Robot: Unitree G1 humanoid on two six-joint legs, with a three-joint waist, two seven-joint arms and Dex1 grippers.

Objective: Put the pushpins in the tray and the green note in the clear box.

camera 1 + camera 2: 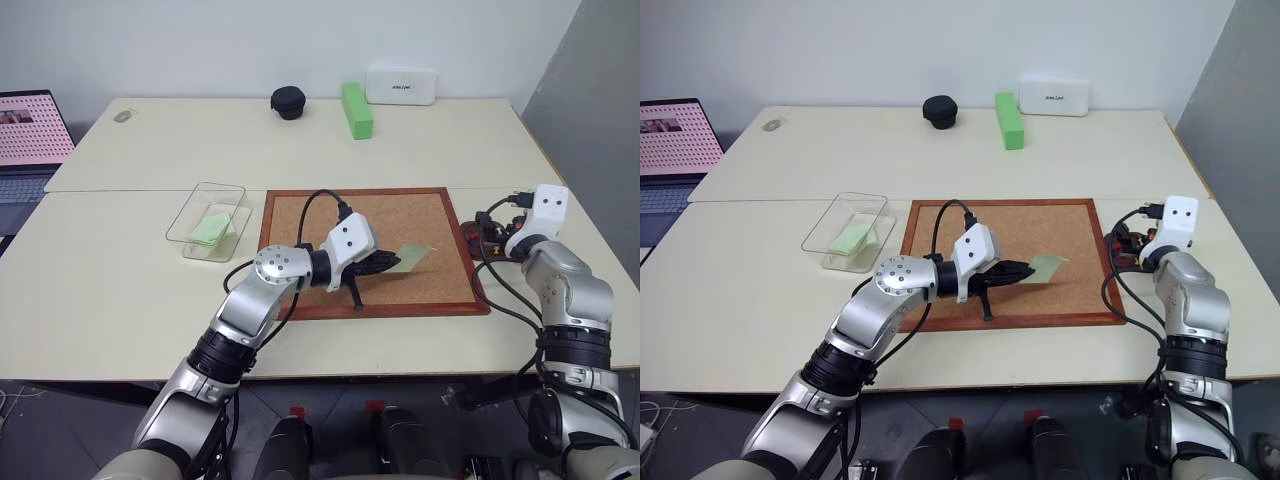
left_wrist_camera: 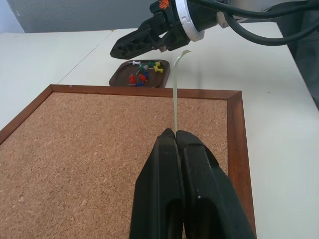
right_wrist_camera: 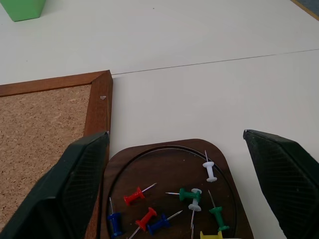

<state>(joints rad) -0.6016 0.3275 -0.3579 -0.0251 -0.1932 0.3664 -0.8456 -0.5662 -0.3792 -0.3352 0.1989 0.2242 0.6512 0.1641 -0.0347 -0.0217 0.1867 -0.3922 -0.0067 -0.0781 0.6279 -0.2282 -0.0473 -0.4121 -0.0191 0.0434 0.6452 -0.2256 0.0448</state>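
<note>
left gripper (image 2: 175,133) pinching the green note (image 1: 412,254) above the cork board (image 1: 420,215); right gripper (image 3: 177,144), jaws spread, over the tray (image 3: 219,154) of pushpins (image 3: 135,195).

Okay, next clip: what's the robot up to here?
The left gripper is shut on a green note, holding it above the cork board. The right gripper hangs open over the tray, where pushpins of several colours lie. Another green slip sits in the clear box.
</note>
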